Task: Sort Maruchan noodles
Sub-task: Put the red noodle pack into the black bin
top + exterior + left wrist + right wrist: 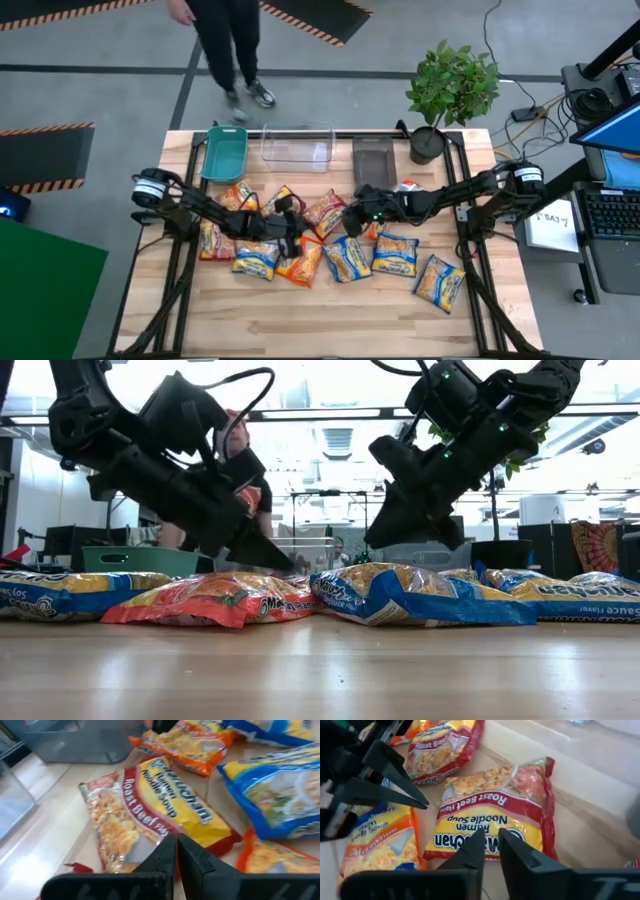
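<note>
Left gripper [291, 218], fingers pressed together, empty, poised over the packet pile mid-table. Roast Beef packet [325, 212], red-edged, lies flat on the wood between both grippers. Right gripper [352, 221], fingers slightly parted, holds nothing just beside it. Blue-and-yellow packets [396, 254] lie nearer the front edge.

Wooden slat table [330, 310] on grey concrete floor [90, 90]; hazard-striped black mats [310, 15] beyond. Potted plant [450, 85] at the table's far corner. Desk with keyboard [610, 215] alongside. Person [225, 45] walking past. Bright ceiling lights [330, 410] behind.
</note>
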`<state>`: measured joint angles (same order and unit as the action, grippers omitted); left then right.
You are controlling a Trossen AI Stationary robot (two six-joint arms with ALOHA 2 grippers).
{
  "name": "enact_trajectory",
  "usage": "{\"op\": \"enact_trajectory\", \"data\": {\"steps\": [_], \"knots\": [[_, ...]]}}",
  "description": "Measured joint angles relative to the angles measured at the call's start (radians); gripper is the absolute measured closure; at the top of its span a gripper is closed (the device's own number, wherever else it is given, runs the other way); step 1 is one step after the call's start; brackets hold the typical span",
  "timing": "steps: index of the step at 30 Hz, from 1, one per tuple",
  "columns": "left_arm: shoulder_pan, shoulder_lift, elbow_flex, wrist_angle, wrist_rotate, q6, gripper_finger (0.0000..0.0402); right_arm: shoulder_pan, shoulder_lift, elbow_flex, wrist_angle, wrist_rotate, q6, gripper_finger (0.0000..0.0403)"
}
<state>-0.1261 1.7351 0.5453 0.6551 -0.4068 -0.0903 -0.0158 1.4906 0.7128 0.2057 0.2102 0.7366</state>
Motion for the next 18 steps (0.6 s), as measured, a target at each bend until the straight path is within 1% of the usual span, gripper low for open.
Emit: {"op": "enact_trajectory", "data": {"steps": [6,10,14,18], "knots": [[0.007,0.046,0.000,0.009,-0.006,-0.002,0.0402,-0.005,0.000,0.000,-0.048,0.000,0.145,0.0251],[0.009,0.075,0.000,0.011,-0.006,-0.015,0.0402,-0.007,0.000,0.000,-0.073,0.000,0.192,0.0195],[0.009,0.093,0.000,0.015,-0.006,-0.028,0.0402,-0.011,0.000,0.000,-0.093,0.002,0.208,0.0153],[0.009,0.102,0.001,0.016,-0.005,-0.033,0.0402,-0.011,0.000,0.000,-0.095,0.028,0.207,0.0126]]}}
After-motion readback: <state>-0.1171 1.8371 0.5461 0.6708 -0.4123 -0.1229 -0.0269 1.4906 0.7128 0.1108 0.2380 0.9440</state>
